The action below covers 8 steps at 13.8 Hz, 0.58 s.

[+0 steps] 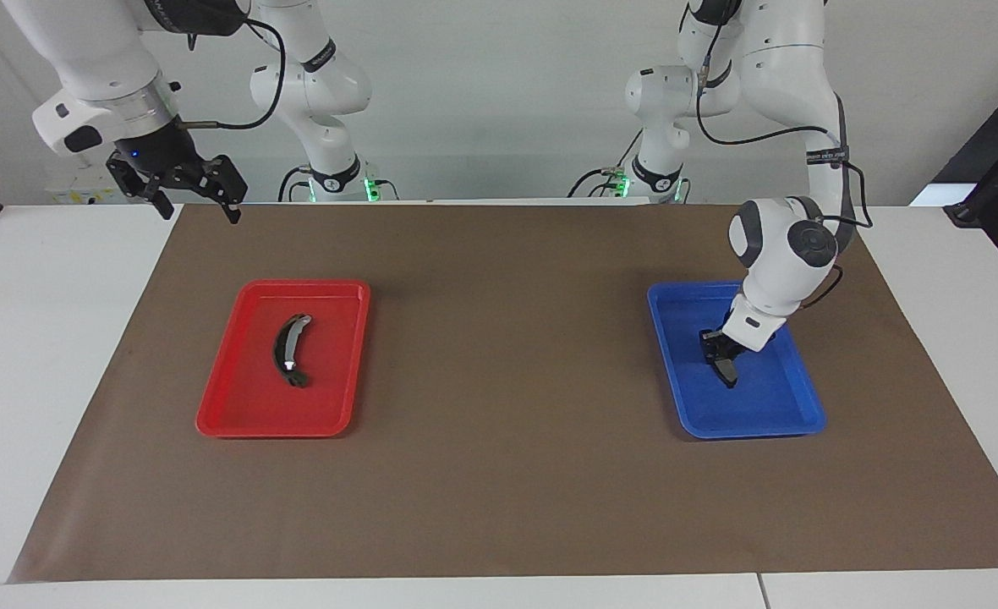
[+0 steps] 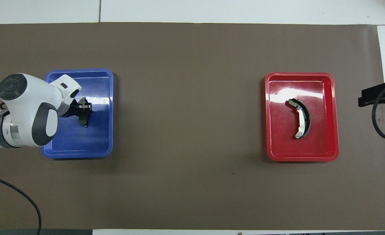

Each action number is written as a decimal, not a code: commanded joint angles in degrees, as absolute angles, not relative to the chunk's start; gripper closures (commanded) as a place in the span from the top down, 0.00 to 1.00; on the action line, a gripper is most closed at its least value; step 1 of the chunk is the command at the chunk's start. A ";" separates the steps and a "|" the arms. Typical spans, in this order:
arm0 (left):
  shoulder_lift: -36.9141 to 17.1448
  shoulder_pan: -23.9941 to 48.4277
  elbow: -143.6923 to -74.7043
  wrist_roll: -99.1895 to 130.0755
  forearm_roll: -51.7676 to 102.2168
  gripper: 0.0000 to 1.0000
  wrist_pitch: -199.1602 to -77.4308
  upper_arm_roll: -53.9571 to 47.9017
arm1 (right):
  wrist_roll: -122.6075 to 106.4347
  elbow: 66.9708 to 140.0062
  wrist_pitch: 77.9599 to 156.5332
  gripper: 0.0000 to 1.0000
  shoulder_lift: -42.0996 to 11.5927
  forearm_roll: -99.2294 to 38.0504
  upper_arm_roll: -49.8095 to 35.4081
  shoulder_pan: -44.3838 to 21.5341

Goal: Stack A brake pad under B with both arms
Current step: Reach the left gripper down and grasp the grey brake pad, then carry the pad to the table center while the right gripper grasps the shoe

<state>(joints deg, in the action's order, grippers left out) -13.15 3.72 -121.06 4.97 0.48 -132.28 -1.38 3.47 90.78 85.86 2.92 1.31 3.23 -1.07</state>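
Note:
The A brake pad (image 1: pixel 728 371) (image 2: pixel 84 121), short and dark grey, lies in the blue tray (image 1: pixel 795 414) (image 2: pixel 78 151) at the left arm's end of the table. My left gripper (image 1: pixel 718 353) (image 2: pixel 84 110) is down in that tray, shut on the pad's middle. B (image 1: pixel 290 348) (image 2: pixel 301 119), the long black crescent with a silvery tip, rests alone in the red tray (image 1: pixel 211 419) (image 2: pixel 334 114). My right gripper (image 1: pixel 199 211) (image 2: pixel 375 95) hangs open in the air over the mat's edge at the right arm's end, and that arm waits.
A brown mat (image 1: pixel 507 474) (image 2: pixel 192 182) covers the table between and around the two trays. White tabletop (image 1: pixel 42 338) borders the mat at both ends. A black cable (image 2: pixel 380 124) hangs by the right gripper.

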 commanded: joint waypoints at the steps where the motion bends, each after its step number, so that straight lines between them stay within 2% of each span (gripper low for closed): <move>1: -11.16 4.83 -117.35 4.57 0.26 0.01 -125.88 -1.23 | 2.46 90.53 85.52 1.00 2.72 1.49 3.08 -0.18; 2: -11.08 6.40 -115.25 4.57 0.35 0.01 -123.68 -1.23 | 2.20 90.88 86.21 1.00 2.72 1.49 3.08 -0.26; 4: -11.77 10.52 -109.36 5.45 0.35 0.01 -118.76 -1.32 | 2.11 95.69 92.78 1.00 4.30 1.41 3.08 -0.18; 8: -11.78 21.33 -109.42 13.51 0.35 0.01 -123.12 -1.23 | 2.02 109.84 104.39 1.00 6.33 1.32 3.25 1.49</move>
